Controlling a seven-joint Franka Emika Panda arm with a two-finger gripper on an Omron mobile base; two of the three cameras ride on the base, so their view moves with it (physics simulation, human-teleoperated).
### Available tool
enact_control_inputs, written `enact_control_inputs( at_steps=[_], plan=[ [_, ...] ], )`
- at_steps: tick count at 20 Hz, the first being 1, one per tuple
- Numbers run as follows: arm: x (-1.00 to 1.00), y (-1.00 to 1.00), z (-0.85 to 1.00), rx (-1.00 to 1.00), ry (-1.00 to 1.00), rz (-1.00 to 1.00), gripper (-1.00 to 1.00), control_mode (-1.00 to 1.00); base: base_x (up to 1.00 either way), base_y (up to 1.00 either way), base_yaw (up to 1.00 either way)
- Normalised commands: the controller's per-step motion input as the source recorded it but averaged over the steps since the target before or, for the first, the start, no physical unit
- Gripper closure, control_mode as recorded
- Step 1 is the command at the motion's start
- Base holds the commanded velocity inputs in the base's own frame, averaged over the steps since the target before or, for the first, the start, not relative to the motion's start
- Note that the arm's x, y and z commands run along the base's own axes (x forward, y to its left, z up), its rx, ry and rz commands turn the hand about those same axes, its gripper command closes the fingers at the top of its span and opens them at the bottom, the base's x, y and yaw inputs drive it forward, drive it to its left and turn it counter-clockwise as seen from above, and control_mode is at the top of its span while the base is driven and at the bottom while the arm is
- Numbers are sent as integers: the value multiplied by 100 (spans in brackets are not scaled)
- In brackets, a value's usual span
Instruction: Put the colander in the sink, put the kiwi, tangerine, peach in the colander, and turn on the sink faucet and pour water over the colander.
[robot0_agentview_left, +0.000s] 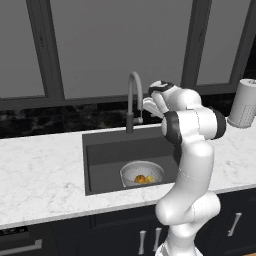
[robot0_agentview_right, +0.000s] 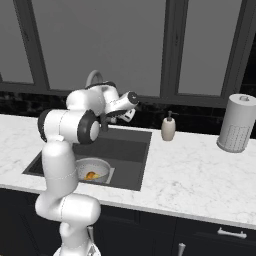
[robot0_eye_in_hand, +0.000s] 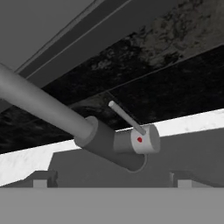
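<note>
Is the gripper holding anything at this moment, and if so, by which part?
Nothing is held. The gripper is open, facing the sink faucet and its lever.

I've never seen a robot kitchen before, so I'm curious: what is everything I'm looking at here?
Sink: one, dark grey, set in the counter.
Colander: one, silvery white, in the sink, with orange and yellow fruit inside.
Faucet: one, grey, behind the sink; no water running.
Lever: one, grey, on the faucet's side.
Soap dispenser: one, beige, right of the sink.
Perforated cylinder: one, white, far right.
Counter: white marble.
Windows: grey, dark frames.
Gripper: one, open, near the lever.
</note>
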Motion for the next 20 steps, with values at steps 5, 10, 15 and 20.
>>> enact_control_inputs(
  at_steps=[5, 10, 15, 20],
  plan=[
    [33, 0, -16, 0, 0, -2, -100, -100, 0, 0, 0],
    [17, 0, -10, 0, 0, -2, -100, -100, 0, 0, 0],
    [21, 4, -12, 0, 0, -2, -100, -100, 0, 0, 0],
    [19, 7, -14, 0, 0, -2, -100, -100, 0, 0, 0]
  ],
)
